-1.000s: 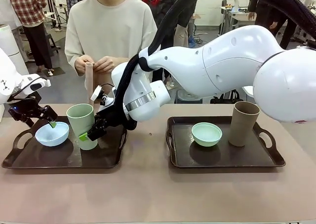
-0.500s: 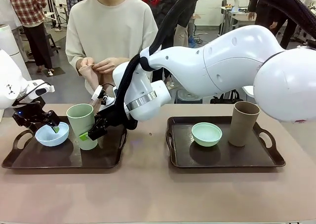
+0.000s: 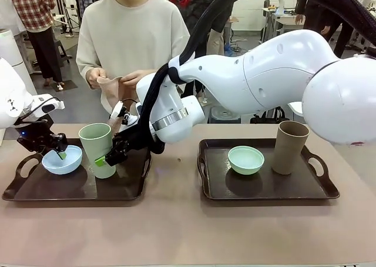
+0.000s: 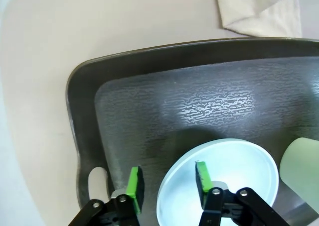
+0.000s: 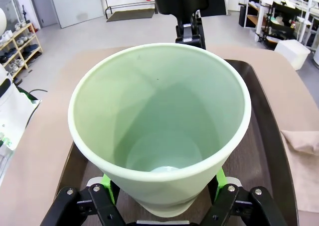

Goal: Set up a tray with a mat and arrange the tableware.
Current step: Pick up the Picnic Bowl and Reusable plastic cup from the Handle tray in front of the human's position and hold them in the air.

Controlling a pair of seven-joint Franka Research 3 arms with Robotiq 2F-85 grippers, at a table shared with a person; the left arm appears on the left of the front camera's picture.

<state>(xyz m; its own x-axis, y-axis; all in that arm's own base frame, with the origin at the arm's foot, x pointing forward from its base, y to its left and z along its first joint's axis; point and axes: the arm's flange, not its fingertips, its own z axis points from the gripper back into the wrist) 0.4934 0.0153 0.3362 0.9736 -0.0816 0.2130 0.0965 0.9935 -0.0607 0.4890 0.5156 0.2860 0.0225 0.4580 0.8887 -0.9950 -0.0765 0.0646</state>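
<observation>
Since the left gripper (image 4: 167, 175) stands spread astride the near rim of the pale blue bowl (image 4: 234, 171), the coming move turns on that rim, which runs straight between the fingers. One green pad is outside the wall and the other inside, with a gap showing between the outer pad and the rim. The bowl's body spreads away toward 2 o'clock in the left wrist view. It sits on the dark floor of the left tray (image 4: 79, 106), at the handle end, and nothing pinches it.

The light green cup (image 5: 159, 116) stands upright on that same tray, long axis vertical and mouth up, between the fingers of the right gripper (image 5: 163, 183). In the front view the cup lies at 10 o'clock from that gripper and at 3 o'clock from the bowl, just beside it. The pads lie close against the cup's lower wall on both sides. Its flared body covers their faces, so I cannot tell whether they press it or merely flank it.

The bowl's near part is cut off at the bottom edge of the left wrist view. Beyond the tray at 12 o'clock, a person holds a beige cloth (image 3: 111, 86), likely the mat, bunched in both hands so its shape is hard to make out.
</observation>
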